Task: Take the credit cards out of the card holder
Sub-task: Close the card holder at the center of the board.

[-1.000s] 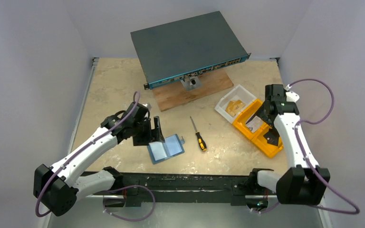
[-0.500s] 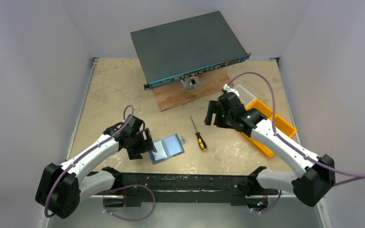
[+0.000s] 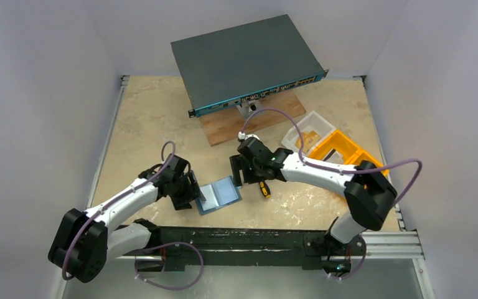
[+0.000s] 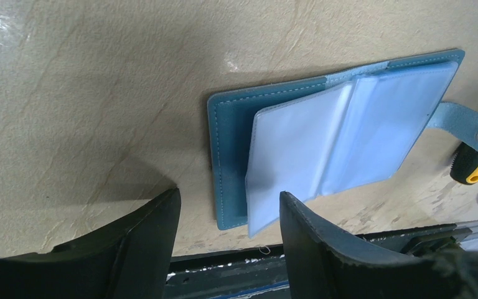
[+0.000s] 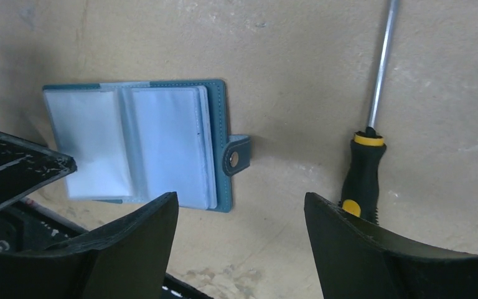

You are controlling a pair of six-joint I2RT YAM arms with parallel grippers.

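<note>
Card holder (image 3: 219, 195) lies spread open and flat on the bench (image 3: 143, 118) near its front edge, between both tools. The left tool (image 4: 230, 208) sits at its left edge, released and empty; the right tool (image 5: 239, 208) hovers released over the strap side, with the screwdriver (image 5: 364, 177) just beside the strap.

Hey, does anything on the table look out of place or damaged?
Nothing spilled or broken. The teal-blue folding card holder lies open, clear sleeves fanned out; a black-and-yellow-handled screwdriver lies loose just beside its snap tab.
</note>
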